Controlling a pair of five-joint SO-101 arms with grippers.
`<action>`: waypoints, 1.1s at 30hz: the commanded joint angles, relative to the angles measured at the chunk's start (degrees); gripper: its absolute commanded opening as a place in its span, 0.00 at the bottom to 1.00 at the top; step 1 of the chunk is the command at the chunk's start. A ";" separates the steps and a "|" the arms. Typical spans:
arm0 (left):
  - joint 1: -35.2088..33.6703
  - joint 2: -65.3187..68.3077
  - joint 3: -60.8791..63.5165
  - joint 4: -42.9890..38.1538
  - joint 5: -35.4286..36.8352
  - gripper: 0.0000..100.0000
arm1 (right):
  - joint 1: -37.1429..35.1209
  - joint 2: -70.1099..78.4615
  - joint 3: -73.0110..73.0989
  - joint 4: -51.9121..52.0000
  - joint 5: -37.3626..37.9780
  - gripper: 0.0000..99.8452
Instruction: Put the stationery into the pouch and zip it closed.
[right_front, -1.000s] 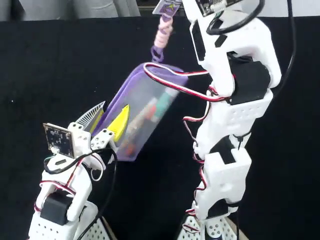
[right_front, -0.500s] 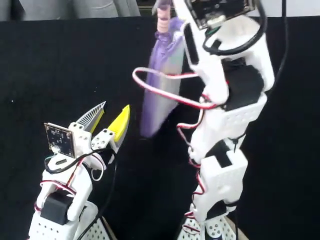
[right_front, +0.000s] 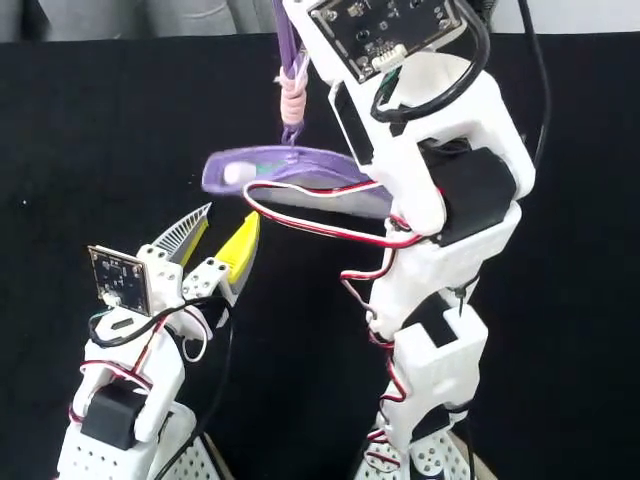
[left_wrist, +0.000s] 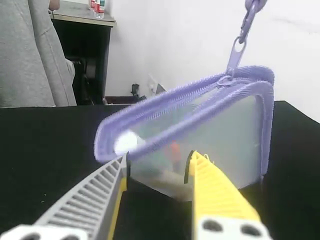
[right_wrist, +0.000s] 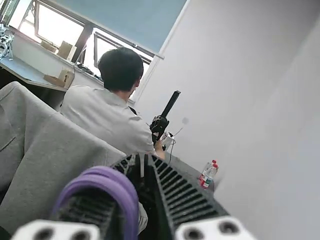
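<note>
Hanging in the air from its pull cord (right_front: 291, 100), which the right gripper (right_wrist: 141, 167) pinches shut, the purple pouch (right_front: 290, 172) sits roughly level just ahead of the left gripper (right_front: 228, 214), whose jaws gape empty and should probably clamp the pouch's end before the zip is drawn.

Purple-edged clear pouch (left_wrist: 220, 135), held aloft.
It hangs tilted by its cord (right_front: 291, 95) from the right gripper (right_wrist: 142, 162), just beyond the left gripper (left_wrist: 157, 158); stationery (left_wrist: 172, 150) shows inside.

Black table (right_front: 100, 120), grey cloth (left_wrist: 35, 55), white wall (left_wrist: 165, 40) behind.
</note>
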 joint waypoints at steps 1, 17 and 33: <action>1.54 -0.53 -0.92 -0.79 1.23 0.20 | -0.70 -3.12 -0.40 0.00 0.35 0.01; 12.88 -0.53 -12.35 9.58 11.25 0.21 | -4.13 -0.66 4.53 0.09 0.35 0.01; 12.18 -0.53 -9.71 4.40 14.59 0.20 | -18.20 1.63 4.62 3.52 3.34 0.01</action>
